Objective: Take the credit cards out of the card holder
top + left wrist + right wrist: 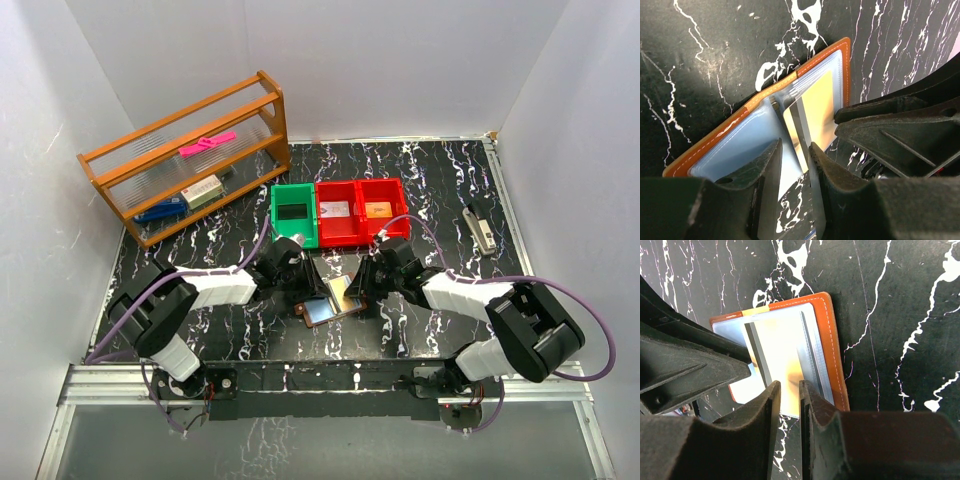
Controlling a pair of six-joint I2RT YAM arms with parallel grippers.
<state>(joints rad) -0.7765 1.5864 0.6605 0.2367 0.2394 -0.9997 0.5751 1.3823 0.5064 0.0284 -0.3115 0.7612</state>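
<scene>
The card holder (322, 312) lies open on the black marble table between my two arms, brown rim (715, 141) up and pale blue inside. A gold-orange credit card (817, 102) sits in a clear sleeve on its right half (832, 340). My left gripper (794, 145) is open. A thin upright sleeve leaf (799, 131) runs between its jaws against the right one, with a gap to the left one. My right gripper (789, 384) stands over the near edge of the gold card (782, 352). Its jaws are a narrow slit apart with table showing through. The two grippers (303, 290) (362, 288) nearly touch.
Behind the card holder stand a green bin (293, 232) and two red bins (338, 233) (382, 185); the red ones hold a pale and an orange flat item. A wooden rack (190, 150) is at the back left, and a small stapler-like object (480, 228) at the right.
</scene>
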